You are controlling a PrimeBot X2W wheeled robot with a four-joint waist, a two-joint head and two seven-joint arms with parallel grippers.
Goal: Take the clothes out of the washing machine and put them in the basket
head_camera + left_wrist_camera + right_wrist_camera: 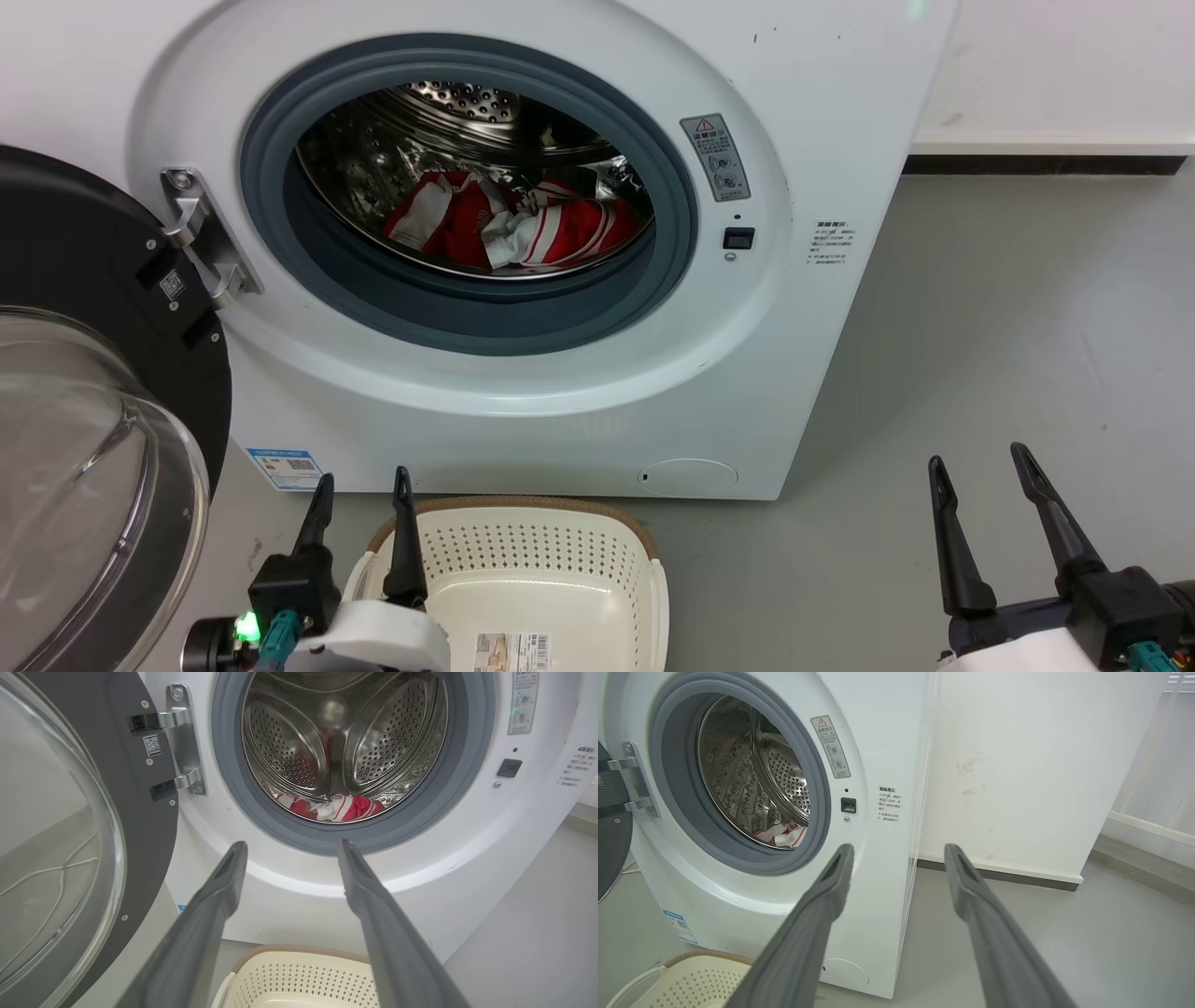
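Clothes [513, 229]: lay in washing machine [822, 140].
Basket [541, 551]: sat below porthole [467, 322], presumably shortening transfer.
Left gripper [364, 474], right gripper [976, 454]: spread, empty.

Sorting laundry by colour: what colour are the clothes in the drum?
Red with white stripes and panels; the clothes show best in the head view.

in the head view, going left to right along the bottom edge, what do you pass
glass door → left pincer, open → basket → bare grey floor → right pincer, open
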